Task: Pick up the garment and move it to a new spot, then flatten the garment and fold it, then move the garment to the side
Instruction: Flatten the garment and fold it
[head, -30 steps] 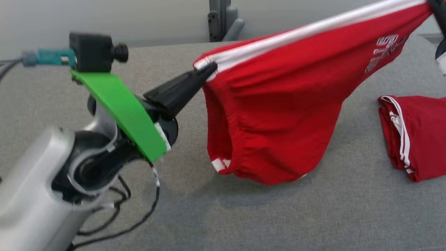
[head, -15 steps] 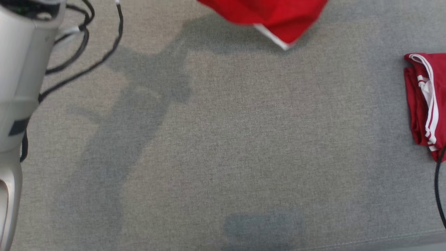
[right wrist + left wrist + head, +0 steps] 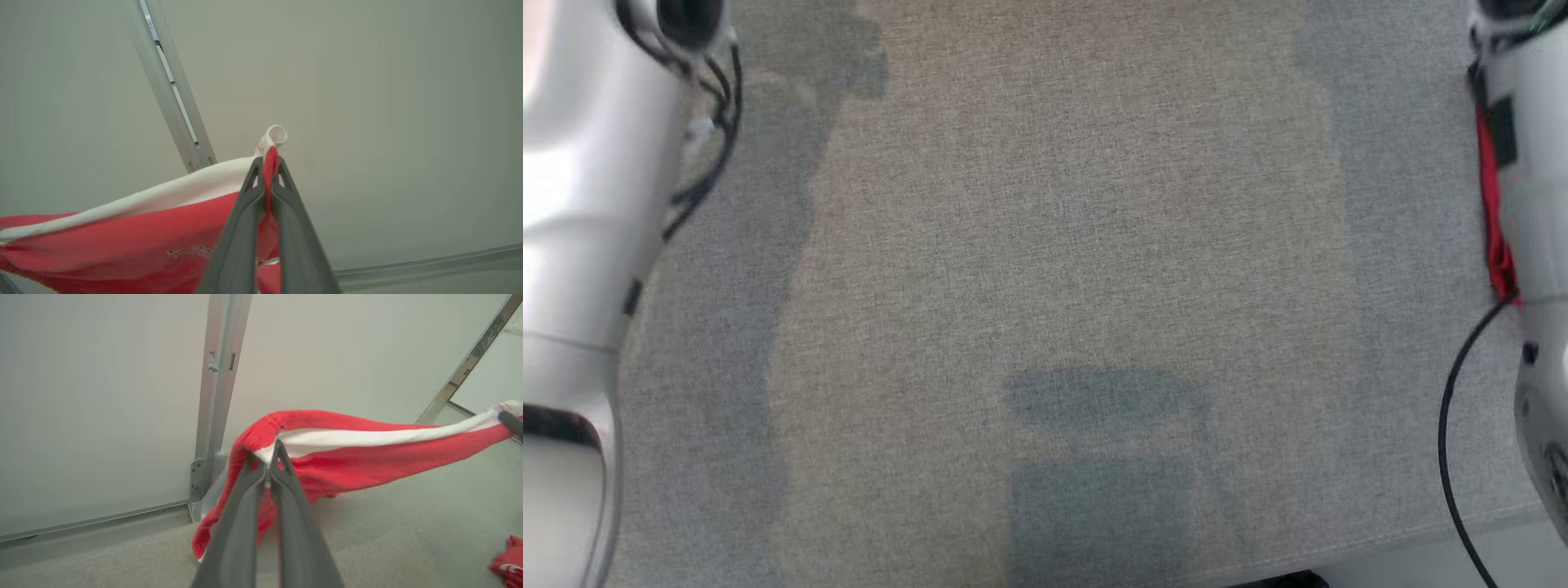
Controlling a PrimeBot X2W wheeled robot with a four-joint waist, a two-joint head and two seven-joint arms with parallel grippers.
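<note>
My pale left forearm (image 3: 580, 204) stands at the left edge of the head view, black cables (image 3: 715, 122) looped beside it, above the grey cloth-covered bench (image 3: 1045, 245). In the left wrist view my left tool (image 3: 267, 461) is clenched on a corner of the red garment (image 3: 367, 457), its 2 dark fingers pinching the cloth where the white stripe meets the red. Behind it a metal post (image 3: 218, 375) rises against a pale wall panel (image 3: 102, 396). The garment stretches off to the right from that grip, raised above the bench, with a fold drooping below my fingers; I cannot tell whether that fold touches the bench. At its far end the tip of my right tool (image 3: 510, 422) meets the stripe. The right wrist view shows that right tool (image 3: 268, 161) clamped on the other corner, a white loop of cloth poking out past the fingertips. A second red garment (image 3: 508, 559) lies on the bench at the right, and in the head view it shows as a sliver beside my right forearm (image 3: 1543, 204), with 1 black cable (image 3: 1454, 441) curving below
</note>
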